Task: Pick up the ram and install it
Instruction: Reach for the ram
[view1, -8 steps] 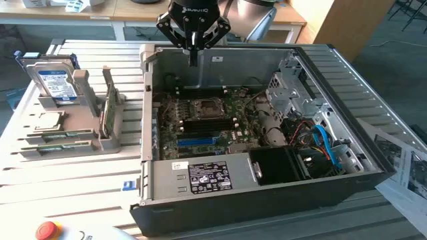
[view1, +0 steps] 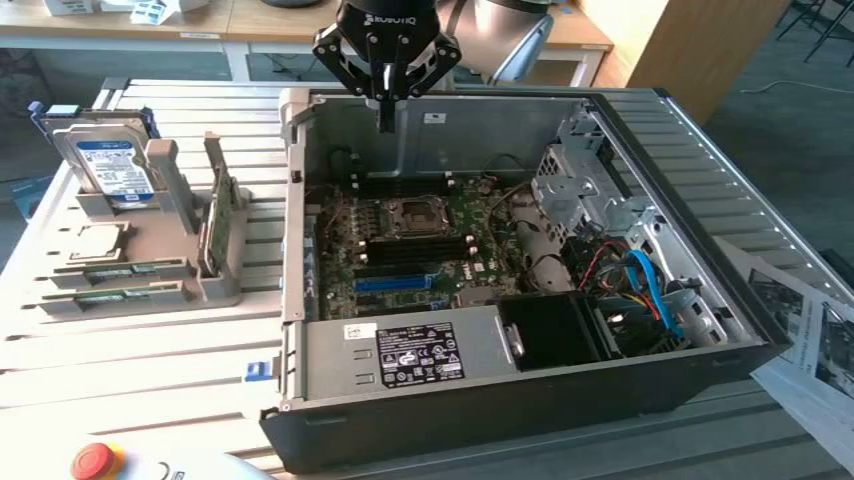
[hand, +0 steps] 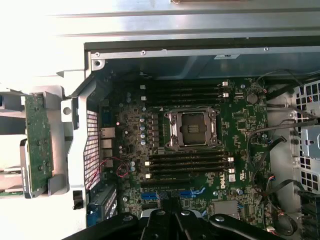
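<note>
The ram (view1: 219, 218) is a thin green stick standing on edge in a grey holder (view1: 160, 250) on the slatted table, at the exterior view's left of the open computer case (view1: 534, 380). In the wrist view the ram (hand: 38, 144) shows as a thin strip at the left edge. My gripper (view1: 387, 122) hangs above the far end of the case, over the motherboard (view1: 400, 250), well apart from the ram. Its fingers are pressed together with nothing between them. The gripper (hand: 172, 220) looks down on the black memory slots (hand: 187, 162) beside the CPU socket (hand: 192, 129).
A silver hard drive (view1: 110, 165) with a blue-white label stands in the holder's far end. More green boards (view1: 118, 270) stand on edge in the holder. The power supply (view1: 407, 355), drive cage (view1: 587, 190) and cables (view1: 647, 280) crowd the case. A red stop button (view1: 94, 460) sits near the front edge.
</note>
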